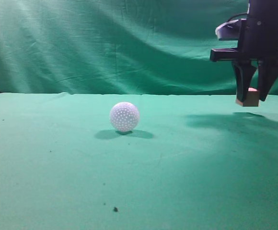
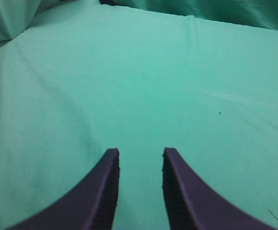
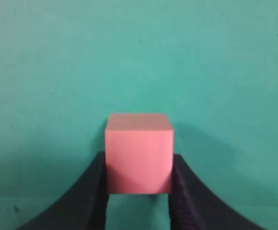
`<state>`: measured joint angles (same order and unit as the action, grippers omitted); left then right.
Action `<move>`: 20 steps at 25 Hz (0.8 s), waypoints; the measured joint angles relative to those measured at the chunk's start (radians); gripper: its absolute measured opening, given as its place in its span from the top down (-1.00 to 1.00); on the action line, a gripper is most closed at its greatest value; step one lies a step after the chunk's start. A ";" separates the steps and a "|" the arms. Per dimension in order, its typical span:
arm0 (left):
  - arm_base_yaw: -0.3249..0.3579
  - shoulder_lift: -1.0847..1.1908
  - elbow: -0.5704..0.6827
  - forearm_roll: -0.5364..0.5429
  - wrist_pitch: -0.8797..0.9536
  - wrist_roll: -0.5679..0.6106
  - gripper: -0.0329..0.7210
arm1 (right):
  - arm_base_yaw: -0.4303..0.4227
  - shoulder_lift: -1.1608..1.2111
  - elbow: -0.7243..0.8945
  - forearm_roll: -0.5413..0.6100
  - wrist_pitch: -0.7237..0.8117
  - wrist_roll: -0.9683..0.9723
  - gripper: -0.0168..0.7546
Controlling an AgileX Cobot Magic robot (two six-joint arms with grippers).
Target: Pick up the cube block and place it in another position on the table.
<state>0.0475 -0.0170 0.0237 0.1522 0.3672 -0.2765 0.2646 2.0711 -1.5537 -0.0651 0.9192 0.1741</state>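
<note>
The cube block (image 1: 248, 97) is a small reddish-brown cube held between the black fingers of my right gripper (image 1: 253, 95) at the far right, lifted a little above the green table (image 1: 177, 167). In the right wrist view the cube block (image 3: 139, 152) looks pink and is clamped between both fingers of the gripper (image 3: 139, 165), with the table cloth below. My left gripper (image 2: 140, 155) is open and empty over bare green cloth; it does not show in the exterior view.
A white dimpled ball (image 1: 124, 116) rests on the table left of centre, well apart from the cube. A wrinkled green curtain (image 1: 105, 43) hangs behind the table. A few dark specks (image 1: 115, 209) lie on the cloth near the front.
</note>
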 joint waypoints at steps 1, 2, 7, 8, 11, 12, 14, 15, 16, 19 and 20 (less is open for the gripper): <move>0.000 0.000 0.000 0.000 0.000 0.000 0.22 | 0.000 0.004 0.000 0.004 0.000 -0.002 0.38; 0.000 0.000 0.000 0.000 0.000 0.000 0.22 | 0.000 0.008 0.000 0.006 0.000 -0.002 0.38; 0.000 0.000 0.000 0.000 0.000 0.000 0.22 | 0.000 -0.012 -0.002 0.006 0.025 -0.002 -0.18; 0.000 0.000 0.000 0.000 0.000 0.000 0.22 | 0.000 -0.026 -0.002 0.007 0.036 -0.004 -0.24; 0.000 0.000 0.000 0.000 0.000 0.000 0.22 | 0.000 -0.094 -0.002 0.008 0.083 -0.004 -0.21; 0.000 0.000 0.000 0.000 0.000 0.000 0.22 | 0.000 -0.124 -0.002 0.010 0.100 -0.004 -0.21; 0.000 0.000 0.000 0.000 0.000 0.000 0.22 | 0.000 -0.189 -0.002 0.012 0.148 -0.004 0.14; 0.000 0.000 0.000 0.000 0.000 0.000 0.22 | 0.000 -0.222 -0.002 0.012 0.167 -0.004 0.31; 0.000 0.000 0.000 0.000 0.000 0.000 0.22 | 0.000 -0.251 -0.002 0.012 0.191 -0.004 0.58; 0.000 0.000 0.000 0.000 0.000 0.000 0.22 | 0.000 -0.351 -0.002 0.018 0.263 -0.004 0.87; 0.000 0.000 0.000 0.000 0.000 0.000 0.22 | 0.000 -0.378 -0.002 0.020 0.290 -0.004 0.96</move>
<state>0.0475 -0.0170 0.0237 0.1522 0.3672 -0.2765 0.2646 1.6928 -1.5554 -0.0451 1.2088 0.1698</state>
